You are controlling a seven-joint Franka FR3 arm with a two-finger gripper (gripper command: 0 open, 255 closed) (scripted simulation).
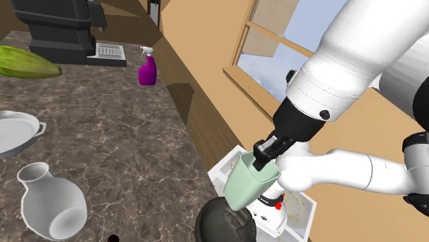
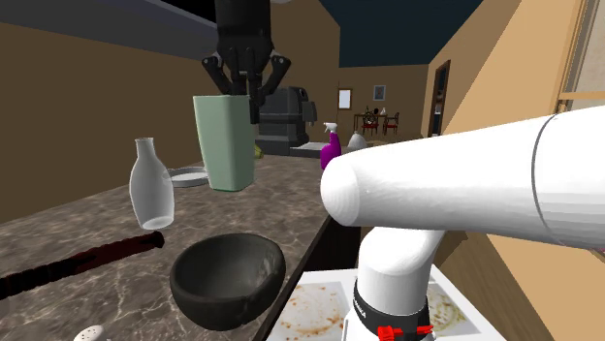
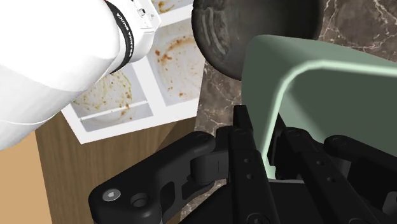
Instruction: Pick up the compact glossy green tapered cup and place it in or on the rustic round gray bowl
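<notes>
A pale green tapered cup hangs in the air, tilted, with my black gripper shut on its rim. One finger is inside the cup and the other is outside its wall. Just below and beside the cup's base sits the dark grey round bowl on the marble counter. In the second exterior view the cup hangs from the gripper well above and behind the bowl. In the wrist view the bowl lies beyond the cup, past the gripper.
A white vase stands near the bowl, and a white dish lies farther along. A purple spray bottle and a dark coffee machine stand at the back. The stained white stand top borders the counter edge. A dark rod lies near the bowl.
</notes>
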